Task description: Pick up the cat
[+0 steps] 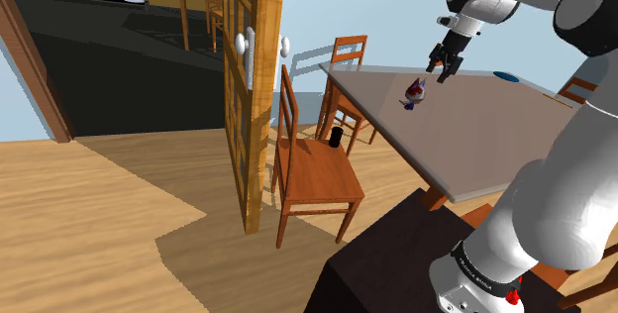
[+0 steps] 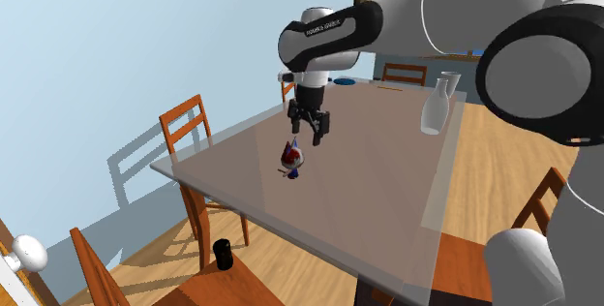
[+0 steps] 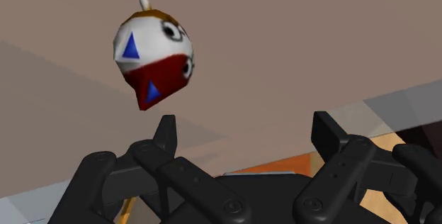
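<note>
The cat [image 1: 415,91] is a small white and dark red figure with blue triangles, standing on the grey table [image 1: 495,133]. In the second exterior view the cat [image 2: 292,156] sits toward the table's near left end. My black gripper [image 1: 443,64] hovers just above and beside it, a short way off, with nothing in it. In the second exterior view the gripper [image 2: 309,130] hangs right over the figure. The wrist view has the cat [image 3: 153,59] ahead of the fingers [image 3: 166,136], off toward one side, and the gripper [image 3: 244,132] stands open.
Wooden chairs [image 1: 309,167] ring the table, one seat carrying a small black cylinder [image 1: 336,139]. A white vase [image 2: 437,107] and a blue dish [image 2: 344,81] stand at the table's far end. A wooden door [image 1: 243,83] stands at the shoulder view's left.
</note>
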